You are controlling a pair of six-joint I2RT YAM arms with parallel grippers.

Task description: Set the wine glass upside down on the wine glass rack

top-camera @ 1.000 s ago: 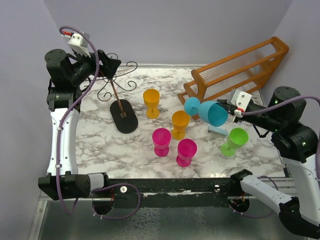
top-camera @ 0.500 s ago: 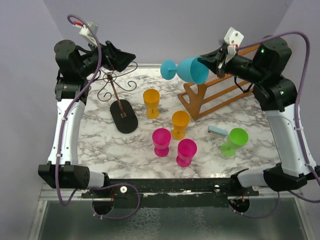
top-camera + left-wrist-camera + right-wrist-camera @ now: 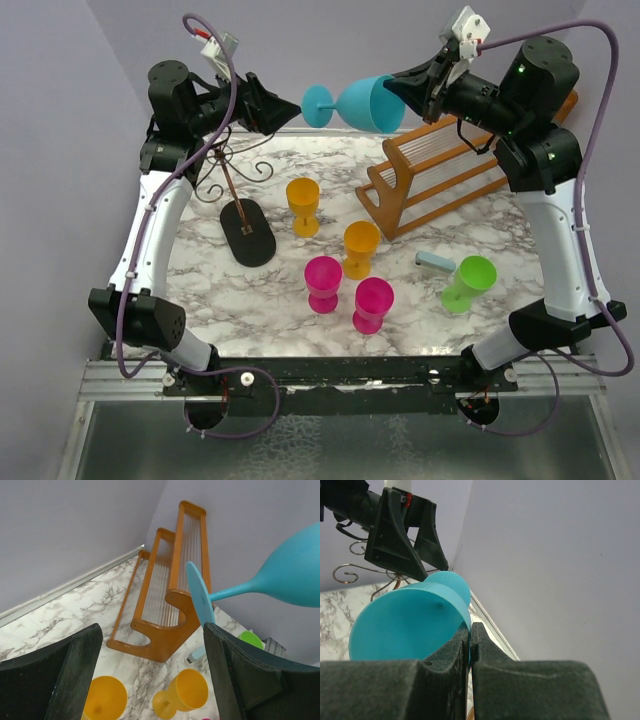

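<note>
The blue wine glass [image 3: 365, 102] hangs on its side high over the back of the table, foot [image 3: 318, 103] pointing left. My right gripper [image 3: 398, 88] is shut on its rim, and the right wrist view shows both fingers pinching the rim [image 3: 470, 630] of the bowl [image 3: 405, 625]. My left gripper [image 3: 292, 112] is open just left of the foot. In the left wrist view the foot [image 3: 200, 600] sits just beyond the right fingertip [image 3: 215, 635], not between the jaws. The wine glass rack [image 3: 232, 170], a dark wire stand on a black oval base [image 3: 248, 232], stands below the left arm.
A wooden slatted rack [image 3: 470, 150] stands at the back right. Two orange glasses [image 3: 302, 205] [image 3: 360, 248], two pink glasses [image 3: 323, 283] [image 3: 372, 304] and a green glass [image 3: 468, 282] stand mid-table. A small pale blue object [image 3: 434, 261] lies by the green glass.
The right arm has lifted the blue glass from low on the right up to the back centre. The left arm rose and swung right to meet its foot, jaws narrowing slightly.
</note>
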